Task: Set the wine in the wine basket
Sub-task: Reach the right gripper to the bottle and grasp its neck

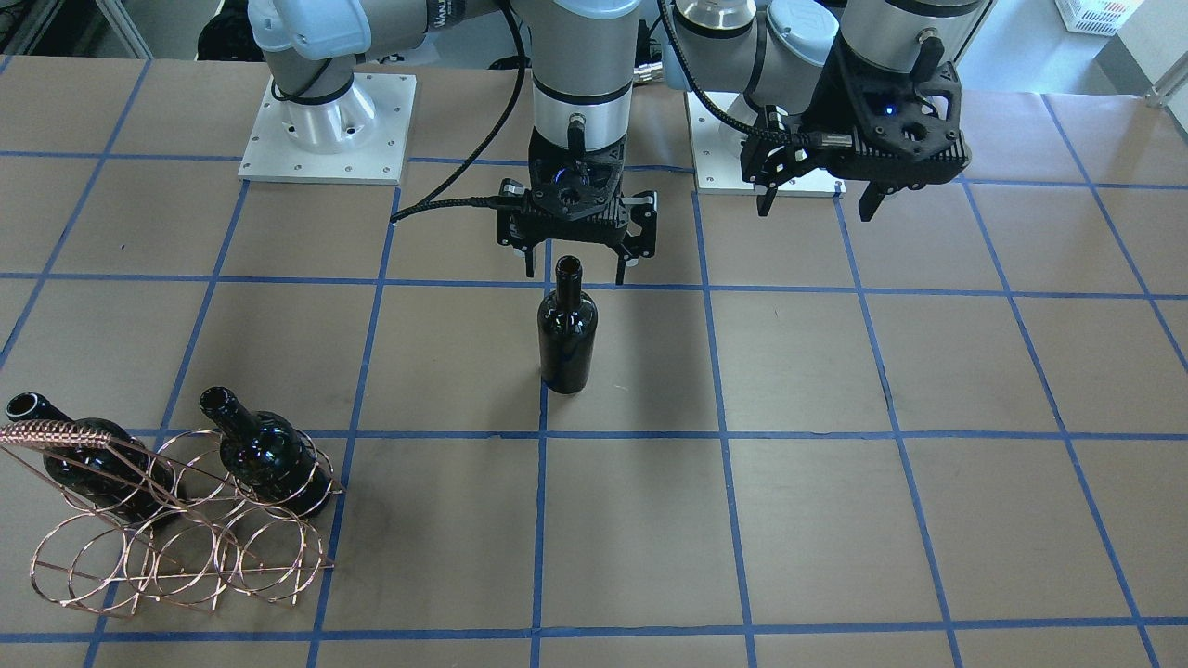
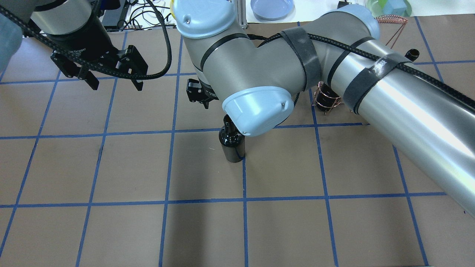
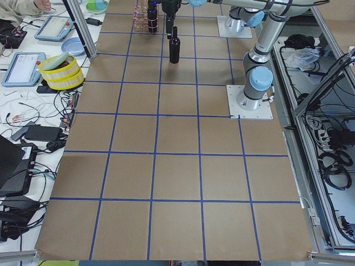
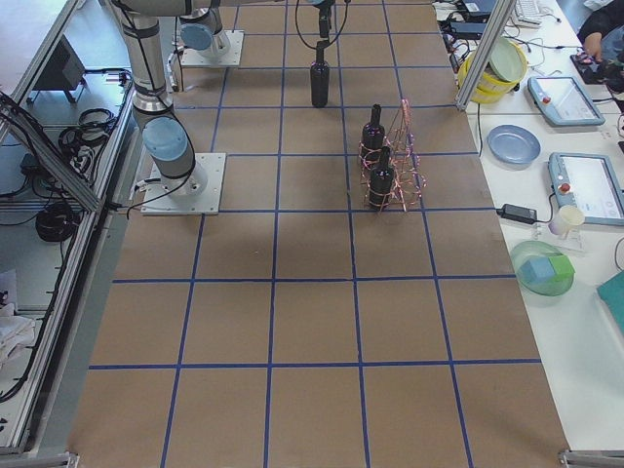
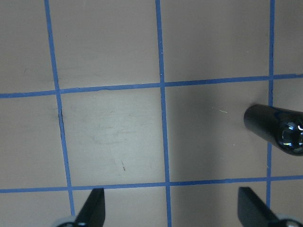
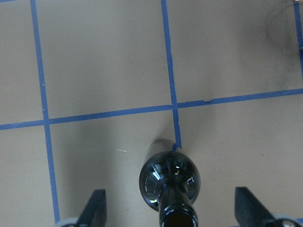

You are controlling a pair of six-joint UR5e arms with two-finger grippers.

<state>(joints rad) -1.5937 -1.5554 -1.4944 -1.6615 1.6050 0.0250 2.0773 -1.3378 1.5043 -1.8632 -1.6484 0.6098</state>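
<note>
A glossy near-black wine bottle [image 1: 567, 334] stands upright near the table's middle; it also shows in the overhead view [image 2: 232, 142] and the right wrist view [image 6: 169, 182]. My right gripper [image 1: 575, 264] is open just above and behind its mouth, one finger on either side, not touching. My left gripper [image 1: 817, 197] is open and empty, held above the table away from the bottle, which shows at the left wrist view's right edge [image 5: 279, 130]. The copper wire wine basket [image 1: 176, 543] stands on the table, in from the edge, with two look-alike bottles [image 1: 269, 455] in its rings.
The arms' white base plates [image 1: 325, 130] sit at the robot's side of the table. My right arm's elbow [image 2: 256, 107] hides its gripper from overhead. A blue plate [image 2: 272, 7] and yellow bowls [image 4: 492, 68] lie off the table on the side bench.
</note>
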